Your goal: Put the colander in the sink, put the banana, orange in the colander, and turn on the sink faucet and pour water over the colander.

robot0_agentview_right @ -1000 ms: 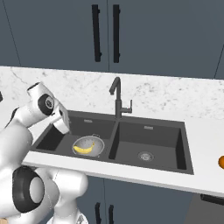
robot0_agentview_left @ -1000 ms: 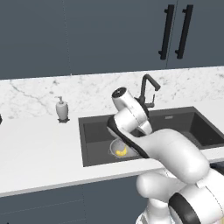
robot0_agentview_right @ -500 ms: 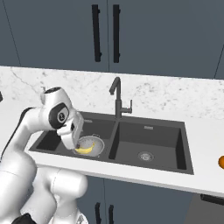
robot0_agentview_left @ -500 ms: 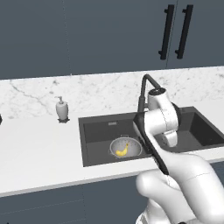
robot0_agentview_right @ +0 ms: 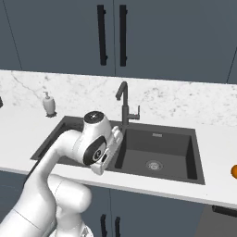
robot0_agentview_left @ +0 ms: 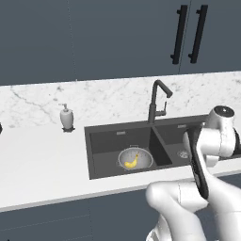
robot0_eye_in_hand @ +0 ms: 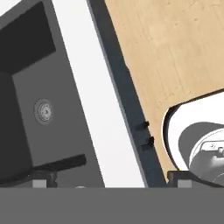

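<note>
Located colander (robot0_agentview_left: 135, 159) upright on the floor of the left basin of the sink (robot0_agentview_left: 101, 155), centre of the left base view. Banana (robot0_agentview_left: 131, 161) lying inside it, curved against the bowl. Counted those two steps as done. No water seen at the sink faucet (robot0_agentview_left: 157, 101).

Located orange (robot0_agentview_right: 234, 171) at the far right edge of the right base view, on the white surface (robot0_agentview_right: 217, 152) right of the sink, well apart from the colander. Judged to be the next thing to fetch.

Handling, judged only:
- Light, firm, with little give under the pads.
- Round, smooth peel; likely to roll if nudged from one side and to squirt out of an off-centre pinch.
- Best taken from above, across the widest part, pads on opposite sides at mid-height.
- Sturdy enough to lower or drop gently into the colander beside the banana.

Pose of arm:
- Folded low at the lower right of the left base view, wrist over the front of the right basin.
- In the right base view, hand at centre left, in front of the sink's divider, pointing down and forward.
- Hand view angled down across the right basin's drain (robot0_eye_in_hand: 43, 110), the front lip of the surface, and the wooden floor (robot0_eye_in_hand: 175, 52).

Tool (robot0_eye_in_hand: 111, 178): tips spread fully apart, nothing between them, nothing held. Well short of the orange.
</note>
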